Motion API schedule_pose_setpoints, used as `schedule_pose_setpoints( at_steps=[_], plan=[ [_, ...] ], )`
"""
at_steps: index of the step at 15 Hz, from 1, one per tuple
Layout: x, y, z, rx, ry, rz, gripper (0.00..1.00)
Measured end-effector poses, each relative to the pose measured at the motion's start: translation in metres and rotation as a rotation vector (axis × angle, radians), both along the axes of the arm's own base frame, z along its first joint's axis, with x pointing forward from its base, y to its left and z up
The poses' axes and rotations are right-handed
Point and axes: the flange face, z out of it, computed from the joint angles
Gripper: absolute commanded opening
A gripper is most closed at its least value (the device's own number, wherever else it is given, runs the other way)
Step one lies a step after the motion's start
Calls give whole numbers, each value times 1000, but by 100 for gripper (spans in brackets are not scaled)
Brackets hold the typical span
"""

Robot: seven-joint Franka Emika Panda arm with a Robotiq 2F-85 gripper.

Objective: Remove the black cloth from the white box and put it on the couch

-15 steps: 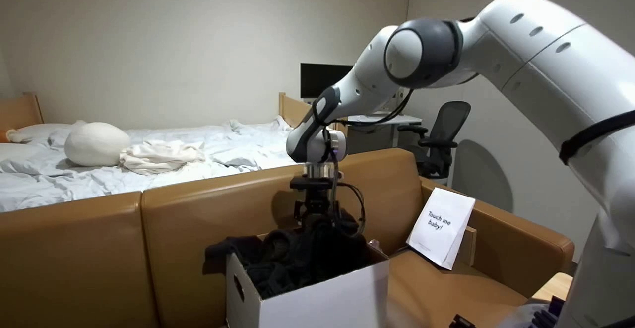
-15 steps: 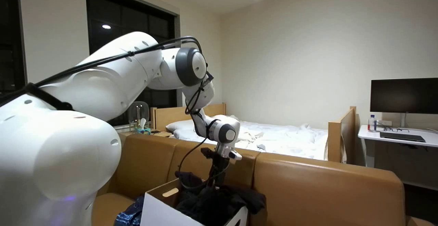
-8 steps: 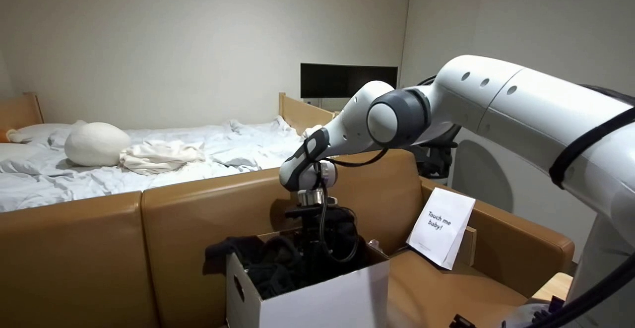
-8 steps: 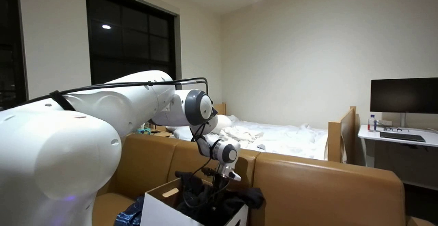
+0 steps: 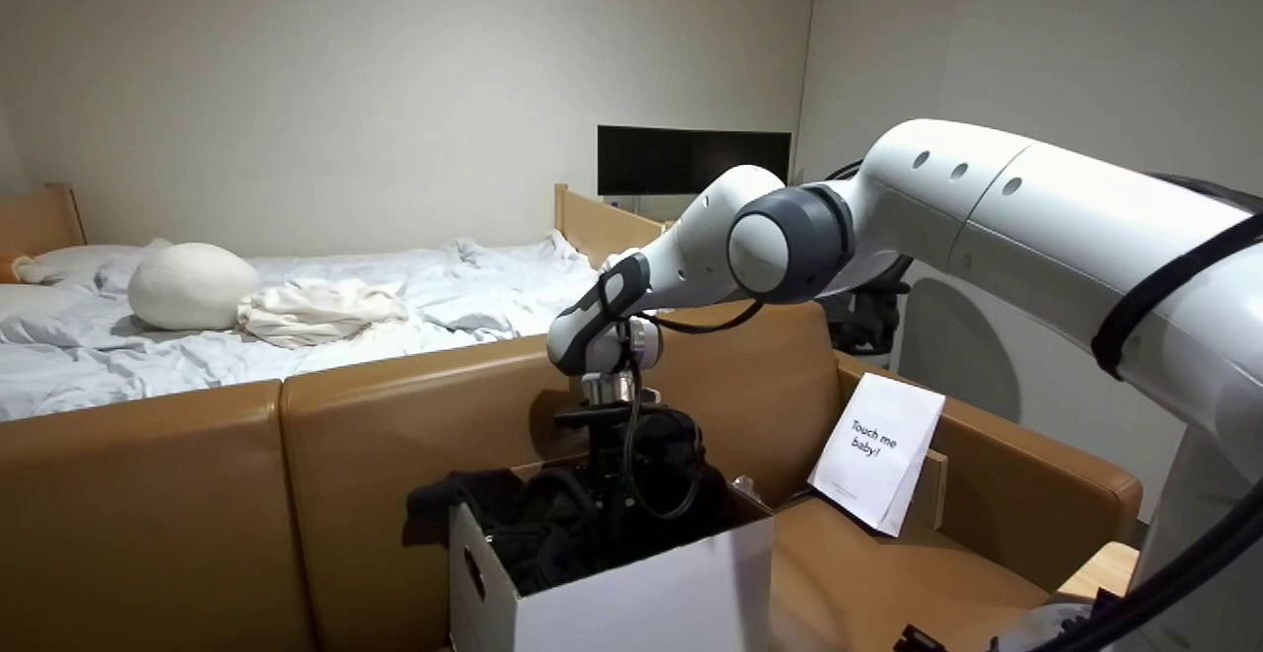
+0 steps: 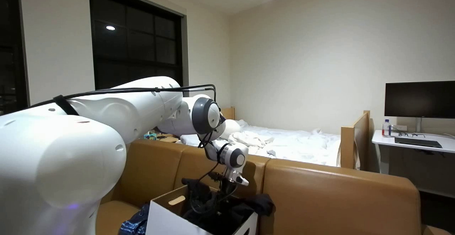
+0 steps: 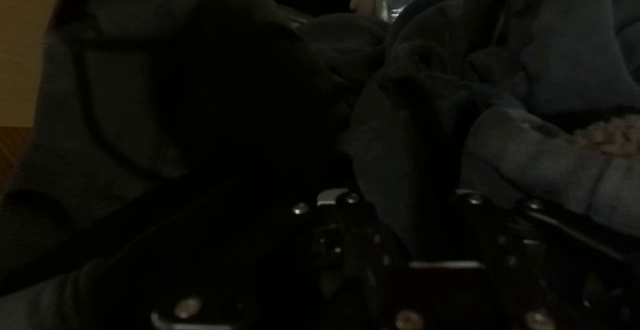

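Overall, a couch [image 5: 168, 524] backs a white box [image 5: 641, 598] heaped with black cloth [image 5: 541, 539], which drapes over the rim: probably limp, light, hardly slippery, best pinched by a deep central fold. The gripper [image 7: 407, 196] sits among folds; whether it grips any cannot be told.

My gripper [image 7: 407, 204] sits down in the cloth [image 5: 538, 548] inside the box [image 5: 646, 598], which stands before the back edge of the couch [image 5: 405, 465]. In an exterior view, the cloth overhangs the box's left rear corner; farther right, a bag [image 5: 878, 455] stands in the couch's corner beside the armrest [image 5: 1036, 504], and the bed [image 5: 483, 297] lies behind.
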Motion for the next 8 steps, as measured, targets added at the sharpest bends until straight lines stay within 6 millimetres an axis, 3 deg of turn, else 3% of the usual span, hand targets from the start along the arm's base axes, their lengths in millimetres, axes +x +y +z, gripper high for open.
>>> schedule_pose_setpoints(
  at_steps=[4,8],
  plan=[
    [0,14,19,-4,-14,-6,5],
    [-19,51,80,7,80,54,5]
  ],
)
